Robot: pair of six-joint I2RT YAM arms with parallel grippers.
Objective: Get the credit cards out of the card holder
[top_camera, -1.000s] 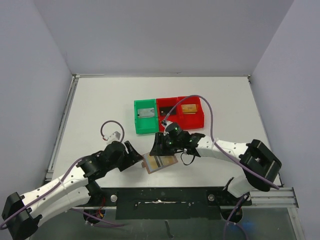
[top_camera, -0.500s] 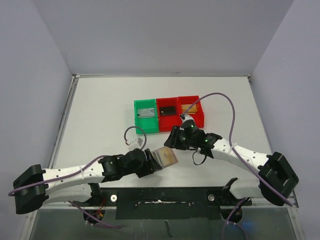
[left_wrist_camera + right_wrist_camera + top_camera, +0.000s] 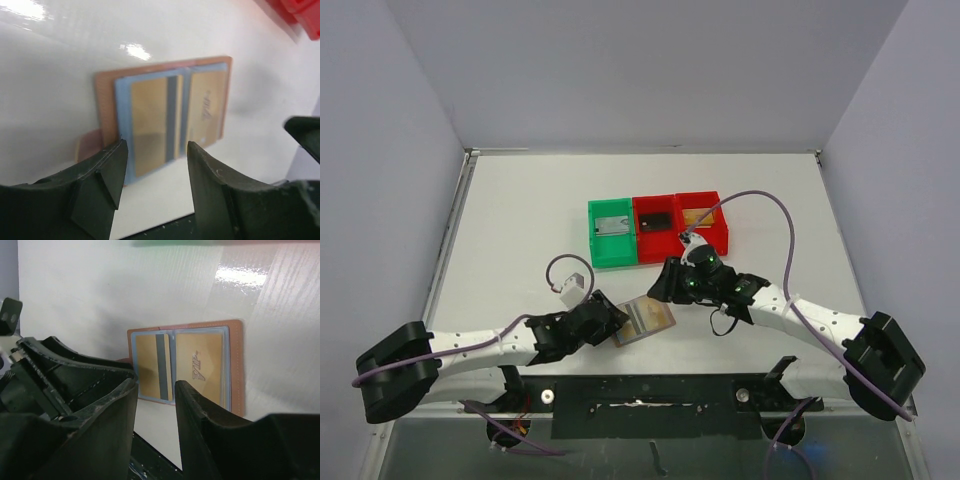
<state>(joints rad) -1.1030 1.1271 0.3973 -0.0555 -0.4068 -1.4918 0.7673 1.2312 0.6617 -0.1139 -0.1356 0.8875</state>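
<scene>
The card holder (image 3: pixel 646 320) lies unfolded flat on the table, brown outside with light-blue lining (image 3: pixel 123 100). Two gold credit cards sit in its pockets: one with a grey stripe (image 3: pixel 150 122) and one marked VIP (image 3: pixel 206 107). My left gripper (image 3: pixel 611 326) is low at the holder's left edge, open, and its fingers (image 3: pixel 109 172) have nothing between them. My right gripper (image 3: pixel 666 287) hovers just behind the holder, open with a narrow gap that is empty. In the right wrist view the holder (image 3: pixel 235 365) shows beyond the fingertips (image 3: pixel 192 400).
A green bin (image 3: pixel 612 234) and two red bins (image 3: pixel 655 226) (image 3: pixel 706 222) stand in a row behind the holder, each with a card inside. The table's black front rail (image 3: pixel 650 395) runs just below the holder.
The left arm has stretched low along the front edge, bringing its gripper to the holder's left side. The right gripper moved slightly right. Both pairs of jaws have narrowed.
</scene>
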